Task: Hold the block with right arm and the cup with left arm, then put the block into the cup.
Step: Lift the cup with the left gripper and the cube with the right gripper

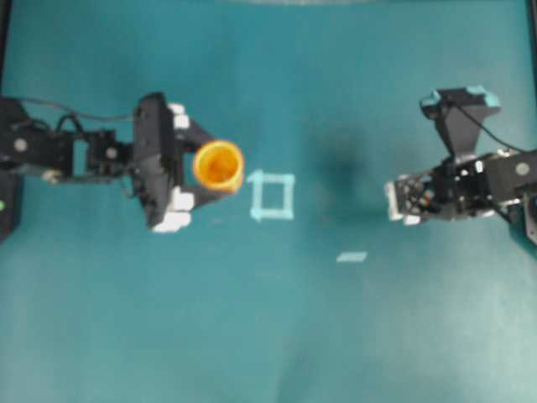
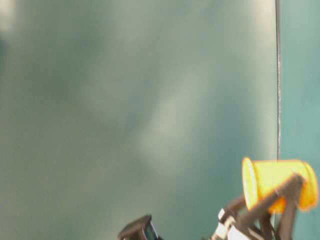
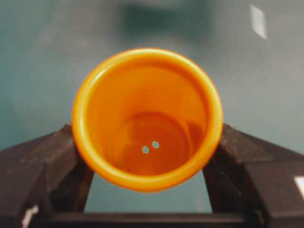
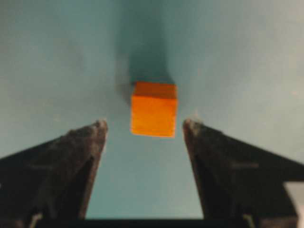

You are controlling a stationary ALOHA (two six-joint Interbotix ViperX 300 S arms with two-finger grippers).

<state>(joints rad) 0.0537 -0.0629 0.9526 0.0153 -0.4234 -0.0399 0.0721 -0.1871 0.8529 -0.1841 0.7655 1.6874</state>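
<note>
The yellow-orange cup (image 1: 219, 164) is gripped at its sides by my left gripper (image 1: 216, 166), its open mouth facing up. The left wrist view looks into the empty cup (image 3: 147, 118) between the two dark fingers (image 3: 47, 161). The cup also shows in the table-level view (image 2: 280, 184). The small orange block (image 4: 154, 109) rests on the teal table, its near part level with the tips of my right gripper (image 4: 144, 124). That gripper is open, with a gap on each side of the block. In the overhead view the teal-patched right arm's gripper (image 1: 391, 201) hides the block.
A pale tape square outline (image 1: 273, 196) lies on the teal table just right of the cup. A small pale tape strip (image 1: 352, 257) lies between the arms, nearer the front. The table edge runs along the left and right sides.
</note>
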